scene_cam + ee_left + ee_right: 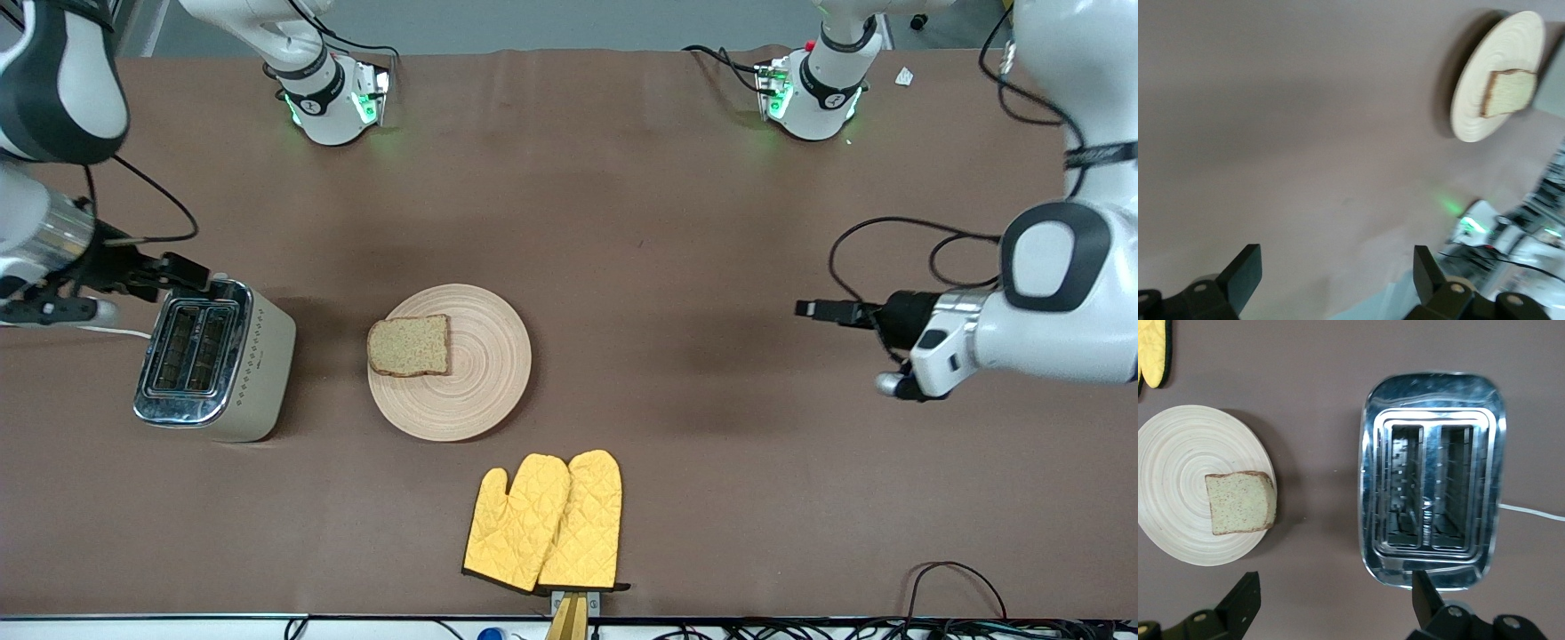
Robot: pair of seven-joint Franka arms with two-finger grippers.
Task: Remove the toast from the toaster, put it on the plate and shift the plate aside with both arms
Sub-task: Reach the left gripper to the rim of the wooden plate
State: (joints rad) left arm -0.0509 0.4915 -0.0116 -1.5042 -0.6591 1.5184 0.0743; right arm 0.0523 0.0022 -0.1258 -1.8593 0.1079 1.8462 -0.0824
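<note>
The toast point(409, 345) lies flat on the round wooden plate point(484, 356), at the plate's edge toward the right arm's end. The right wrist view shows the toast point(1241, 501) and the plate point(1178, 473) beside the toaster. My right gripper point(189, 272) hangs open and empty over the toaster's edge, its jaws point(1335, 593) wide apart. Over bare tablecloth toward the left arm's end, my left gripper point(813, 309) is open and empty too point(1335, 270). From there the plate point(1491, 60) and toast point(1510, 91) show far off.
A chrome two-slot toaster point(213, 356) with empty slots point(1431, 473) stands toward the right arm's end. Two yellow oven mitts point(544, 522) lie nearer the front camera than the plate. Black cables point(889, 240) trail by the left arm. Both arm bases point(333, 98) stand along the table's edge.
</note>
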